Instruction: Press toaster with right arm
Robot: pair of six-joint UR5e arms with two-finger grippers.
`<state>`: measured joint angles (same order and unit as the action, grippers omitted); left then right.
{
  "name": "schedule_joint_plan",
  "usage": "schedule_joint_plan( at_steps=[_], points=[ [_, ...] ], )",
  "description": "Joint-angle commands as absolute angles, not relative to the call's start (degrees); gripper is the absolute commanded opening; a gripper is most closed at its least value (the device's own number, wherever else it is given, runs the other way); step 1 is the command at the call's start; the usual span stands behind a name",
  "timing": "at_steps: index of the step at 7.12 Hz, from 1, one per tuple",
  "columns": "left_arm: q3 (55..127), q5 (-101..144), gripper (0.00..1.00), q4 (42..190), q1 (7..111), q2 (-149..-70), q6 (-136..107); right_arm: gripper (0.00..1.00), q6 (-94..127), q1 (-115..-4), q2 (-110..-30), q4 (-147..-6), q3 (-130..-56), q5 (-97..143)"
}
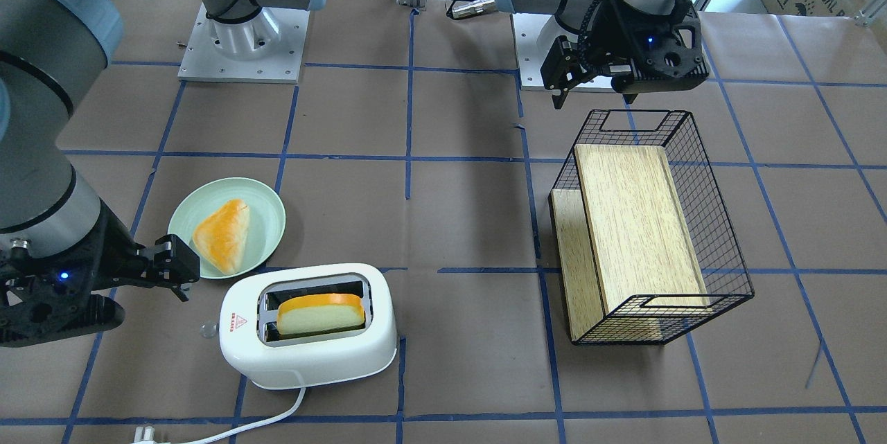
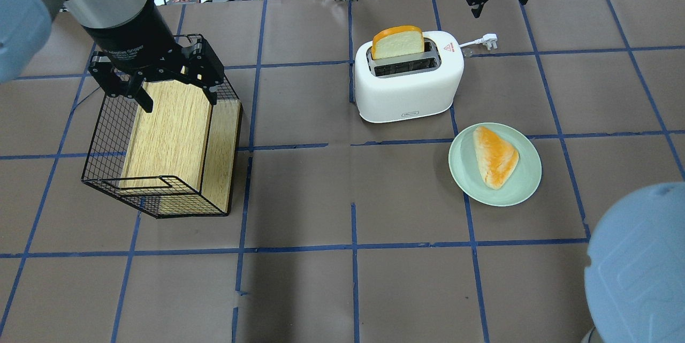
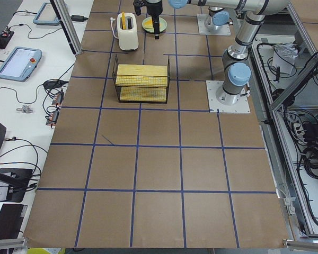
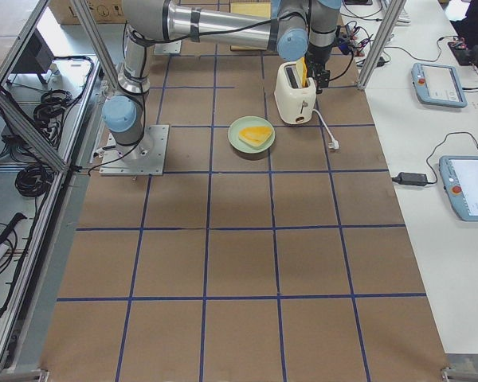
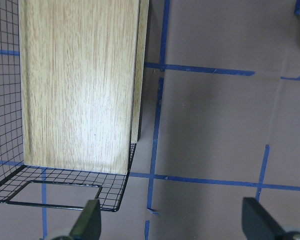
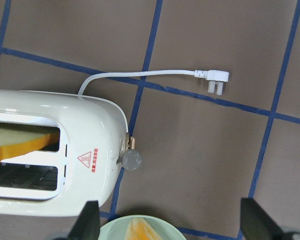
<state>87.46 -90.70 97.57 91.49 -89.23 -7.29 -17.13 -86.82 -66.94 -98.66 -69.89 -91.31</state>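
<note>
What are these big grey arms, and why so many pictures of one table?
They are two robot arms fixed to a table, each ending in a black two-finger claw. Two pictures look down on the table from opposite sides, two from its ends, and two come from cameras on the wrists. Both claws are open and empty. The right claw hangs near a white toaster with a bread slice in it; its plug lies loose. Beside the toaster is a green plate with a bun. The left claw hangs above the edge of a wire basket with wood inside.
</note>
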Motion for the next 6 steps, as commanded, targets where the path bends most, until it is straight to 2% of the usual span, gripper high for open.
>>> schedule_joint_plan(
  at_steps=[1,3,5,6],
  points=[
    [87.5,-90.7,1.00,97.6,91.5,-89.2,-7.3,1.00,-16.8,-86.9,-73.7,-89.2,-68.6,-91.4],
    [87.5,-90.7,1.00,97.6,91.5,-89.2,-7.3,1.00,-16.7,-87.0,-81.2,-81.0,-73.1,-87.7],
    [87.5,-90.7,1.00,97.6,91.5,-89.3,-7.3,1.00,-16.8,-87.1,-89.7,-81.5,-84.1,-87.4],
    [87.5,-90.7,1.00,97.6,91.5,-89.3,-7.3,0.98,-16.6,-87.1,-92.1,-87.4,-88.4,-87.5]
  ],
)
